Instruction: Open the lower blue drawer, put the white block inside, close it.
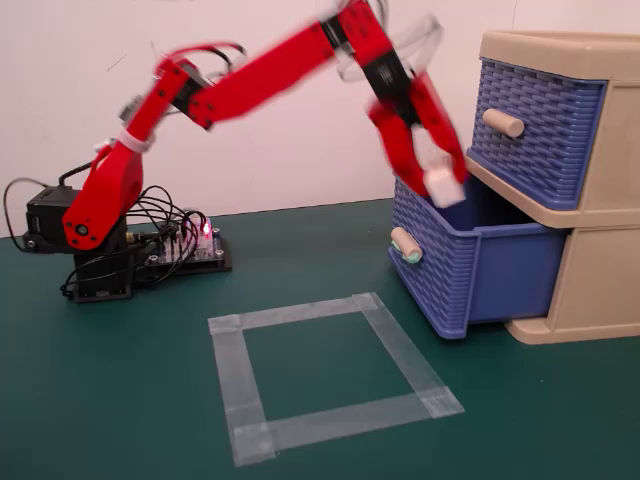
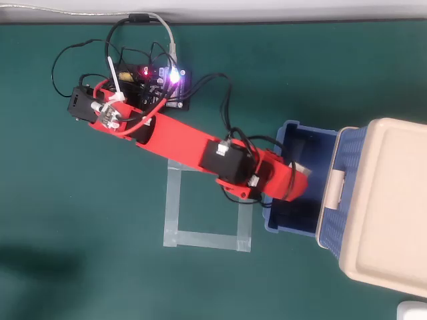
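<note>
The lower blue drawer [image 1: 470, 270] of the beige cabinet [image 1: 600, 230] stands pulled out, its green-ended handle [image 1: 405, 245] facing left. In the overhead view the open drawer [image 2: 308, 143] shows its blue inside. My red gripper [image 1: 437, 178] is shut on the white block [image 1: 443, 184] and holds it just above the drawer's open top, near the front wall. The fixed view is motion-blurred there. From overhead the gripper [image 2: 298, 179] hangs over the drawer's front part, and a bit of the white block [image 2: 301, 171] shows at its tip.
The upper blue drawer [image 1: 535, 125] with a plain beige handle [image 1: 503, 122] is closed. A square of clear tape [image 1: 330, 375] lies on the green table in front of the arm's base. A controller board with wires [image 2: 157, 83] sits beside the base.
</note>
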`<control>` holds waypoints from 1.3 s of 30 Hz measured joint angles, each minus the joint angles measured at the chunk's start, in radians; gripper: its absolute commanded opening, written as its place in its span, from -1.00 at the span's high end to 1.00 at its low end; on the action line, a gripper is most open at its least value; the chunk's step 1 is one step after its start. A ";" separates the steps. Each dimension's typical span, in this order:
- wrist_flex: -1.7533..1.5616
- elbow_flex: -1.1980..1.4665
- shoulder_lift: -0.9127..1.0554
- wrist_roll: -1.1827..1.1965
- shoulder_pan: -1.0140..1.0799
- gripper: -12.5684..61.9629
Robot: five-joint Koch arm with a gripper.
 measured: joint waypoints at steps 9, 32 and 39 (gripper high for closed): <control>0.008 -0.081 -0.014 -0.049 0.002 -0.26; 0.155 0.321 0.190 -0.793 0.112 -0.24; -0.172 0.153 -0.094 -0.626 0.051 -0.25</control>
